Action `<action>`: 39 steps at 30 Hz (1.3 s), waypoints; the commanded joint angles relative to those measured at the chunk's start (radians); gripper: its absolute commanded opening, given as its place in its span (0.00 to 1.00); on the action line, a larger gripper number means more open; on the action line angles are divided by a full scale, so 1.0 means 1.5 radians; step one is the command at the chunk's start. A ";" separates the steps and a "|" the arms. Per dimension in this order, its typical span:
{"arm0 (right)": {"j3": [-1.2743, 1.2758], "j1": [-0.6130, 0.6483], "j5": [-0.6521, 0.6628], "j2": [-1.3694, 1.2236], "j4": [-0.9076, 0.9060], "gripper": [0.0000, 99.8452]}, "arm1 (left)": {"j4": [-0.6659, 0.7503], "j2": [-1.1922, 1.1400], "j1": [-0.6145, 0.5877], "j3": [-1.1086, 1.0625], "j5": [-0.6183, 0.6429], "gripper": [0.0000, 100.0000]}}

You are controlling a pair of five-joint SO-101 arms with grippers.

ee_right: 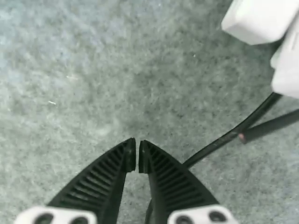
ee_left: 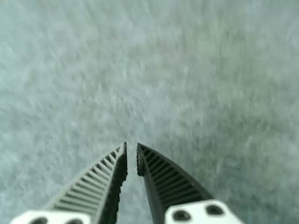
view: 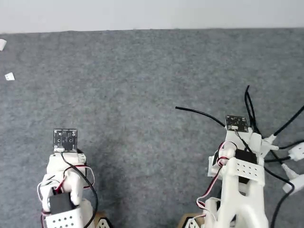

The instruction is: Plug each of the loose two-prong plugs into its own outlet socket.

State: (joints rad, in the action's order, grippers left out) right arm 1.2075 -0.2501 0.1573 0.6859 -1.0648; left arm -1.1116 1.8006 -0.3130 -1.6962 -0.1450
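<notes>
My left gripper (ee_left: 131, 156) is slightly open with nothing in it and points down at bare grey carpet (ee_left: 154, 70). In the high view the left arm (view: 64, 175) sits at the near left. My right gripper (ee_right: 137, 153) is shut and empty, just above the carpet. Beside it run black cables (ee_right: 233, 135), and two white plug bodies (ee_right: 259, 18) (ee_right: 287, 70) lie a short way beyond. From above, the right arm (view: 240, 180) stands at the near right, with white plugs (view: 260, 141) (view: 298, 151) (view: 290, 182) and black cables (view: 202, 114) spread around it.
Grey carpet (view: 142, 85) covers the table up to a pale wall (view: 152, 14) at the far edge. Two small white scraps (view: 9, 76) (view: 2, 44) lie at the far left. Cables fan out toward the right edge.
</notes>
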 commanded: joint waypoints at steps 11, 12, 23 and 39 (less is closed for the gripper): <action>0.068 0.005 0.009 0.015 0.064 0.01 | -0.098 0.008 0.000 0.010 0.004 0.03; 0.073 0.005 0.009 0.015 0.069 0.01 | -0.098 0.008 0.000 0.010 0.004 0.03; 0.116 0.027 0.008 0.016 0.092 0.01 | -0.098 0.008 0.000 0.010 0.003 0.03; 0.240 0.049 -0.159 0.389 0.007 0.01 | -0.098 0.008 0.000 0.010 0.003 0.03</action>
State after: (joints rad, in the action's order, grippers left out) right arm 1.5251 -0.2071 -0.0606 1.0771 -1.0004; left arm -1.2559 1.8036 -0.3130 -1.6962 -0.1450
